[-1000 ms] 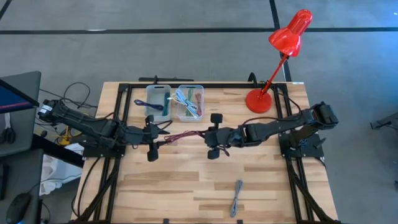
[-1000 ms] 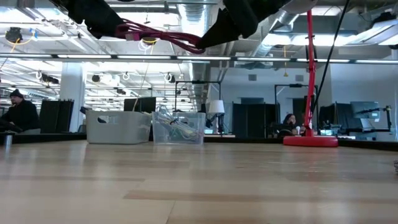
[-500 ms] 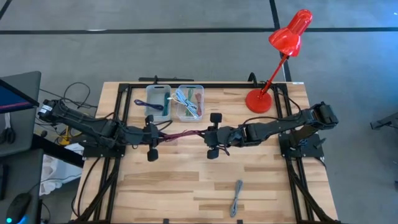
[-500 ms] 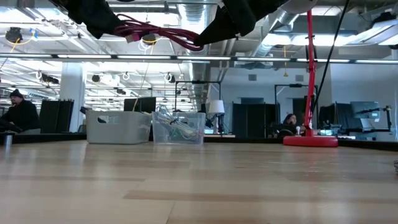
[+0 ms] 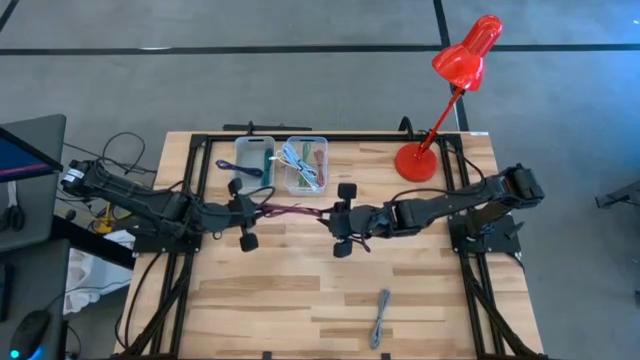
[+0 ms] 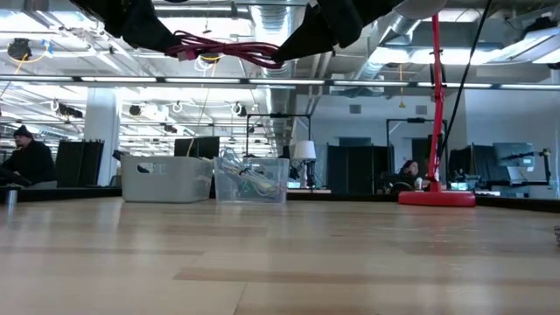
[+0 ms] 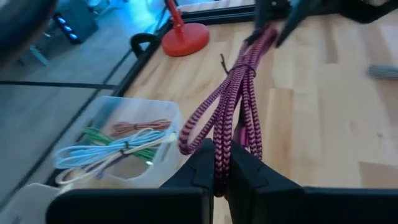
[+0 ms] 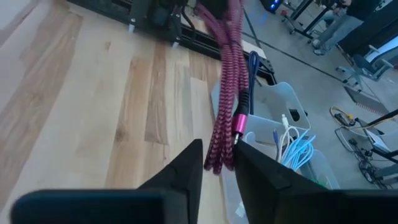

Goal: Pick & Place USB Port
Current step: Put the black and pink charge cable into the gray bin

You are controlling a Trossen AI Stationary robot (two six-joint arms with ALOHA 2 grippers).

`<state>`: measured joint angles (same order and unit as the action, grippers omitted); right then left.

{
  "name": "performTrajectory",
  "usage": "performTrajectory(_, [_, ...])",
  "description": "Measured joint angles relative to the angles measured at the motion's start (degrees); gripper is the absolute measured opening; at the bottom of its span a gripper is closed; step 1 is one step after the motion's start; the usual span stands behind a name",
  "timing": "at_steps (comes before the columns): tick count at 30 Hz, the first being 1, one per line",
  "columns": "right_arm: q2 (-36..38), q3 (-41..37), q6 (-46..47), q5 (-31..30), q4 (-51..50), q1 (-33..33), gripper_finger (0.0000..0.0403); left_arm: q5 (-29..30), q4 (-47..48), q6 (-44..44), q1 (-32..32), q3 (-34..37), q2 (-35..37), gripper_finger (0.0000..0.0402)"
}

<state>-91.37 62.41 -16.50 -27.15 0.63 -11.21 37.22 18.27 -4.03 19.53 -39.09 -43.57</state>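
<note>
A magenta braided USB cable (image 5: 290, 211), bundled into several strands, hangs in the air over the middle of the table between my two grippers. My left gripper (image 5: 252, 212) is shut on its left end. My right gripper (image 5: 328, 214) stands open at its right, looped end (image 8: 219, 163), with one finger on each side of the bundle. A pink plug (image 8: 239, 127) shows beside that loop. In the low view the cable (image 6: 227, 48) runs nearly level, high above the tabletop. My left gripper pinches a strand at the cable's left end (image 7: 222, 155) between its two fingers. The fingers come roughly level from the table's left and lie along the cable. The cable runs ahead of them toward the other arm, clear of the table. My right gripper has the looped end between its fingers (image 8: 189, 162). I cannot tell whether they touch it.
A grey bin (image 5: 254, 160) and a clear bin (image 5: 305, 165) holding several cables stand at the table's far edge. A red desk lamp's base (image 5: 416, 162) sits at the far right. A grey cable (image 5: 381, 318) lies near the front edge. Bare wood lies below the grippers.
My left gripper has rolled a little at the wrist. The cable's left part, which sagged toward the near edge, now runs straighter and more level between the two grippers. My left gripper has shifted slightly toward the table's far edge; my right has hardly moved.
</note>
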Motion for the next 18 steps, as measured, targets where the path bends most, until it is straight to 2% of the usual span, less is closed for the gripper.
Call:
performTrajectory(11, [6.54, 0.05, 0.83, -1.31, -9.51, -5.06, 0.0097, 6.05, 4.43, 0.46, -3.75, 0.0, 0.95, 0.0014])
performTrajectory(18, [13.73, 0.05, 5.46, -1.41, -17.11, -10.89, 0.0097, 8.88, 10.09, -0.78, -10.19, -0.02, 1.19, 0.0014])
